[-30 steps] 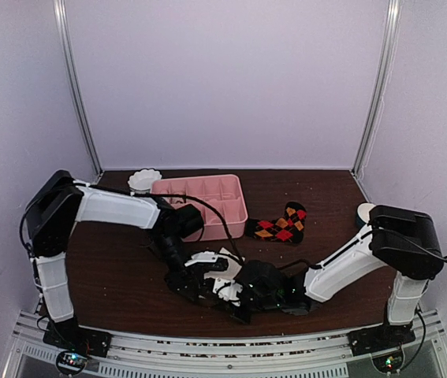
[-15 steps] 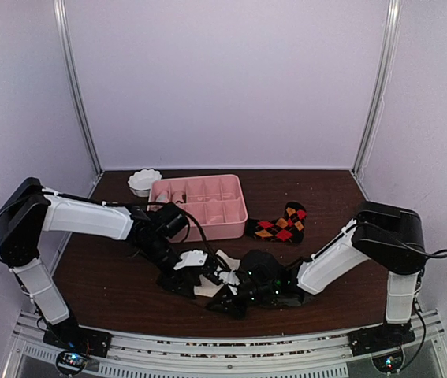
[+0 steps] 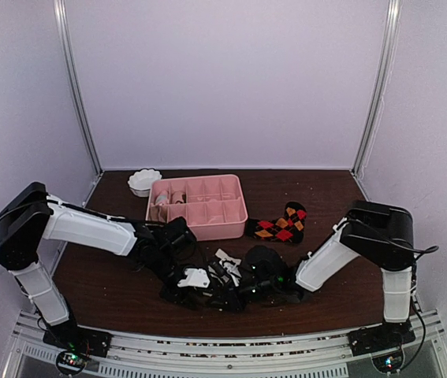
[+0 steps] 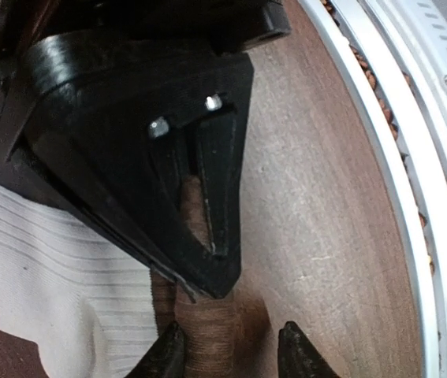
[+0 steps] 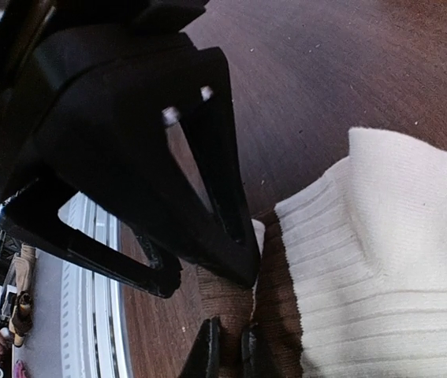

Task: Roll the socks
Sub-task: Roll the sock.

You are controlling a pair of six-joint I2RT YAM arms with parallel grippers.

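A cream-white ribbed sock (image 4: 50,268) with a brown end (image 4: 207,331) lies near the table's front edge, mostly hidden under both grippers in the top view. My right gripper (image 5: 229,353) is shut on a fold of the brown end (image 5: 231,303); the cream part (image 5: 381,236) spreads to its right. My left gripper (image 4: 231,354) faces it, jaws open astride the same brown end: one fingertip (image 4: 168,354) touches the fabric, the other stands apart. In the top view the left gripper (image 3: 206,287) and the right gripper (image 3: 232,285) meet tip to tip. A black argyle sock (image 3: 280,224) lies flat behind them.
The pink compartment tray (image 3: 235,213) stands behind the grippers, with a small white bowl (image 3: 144,181) at its left corner. The white front rail (image 4: 412,157) runs close beside the grippers. Purple walls enclose the table.
My left arm swung forward and lower, bringing its gripper onto the sock's brown end with the jaws narrowing. The right gripper stayed shut and shifted slightly left. More of the sock is covered.
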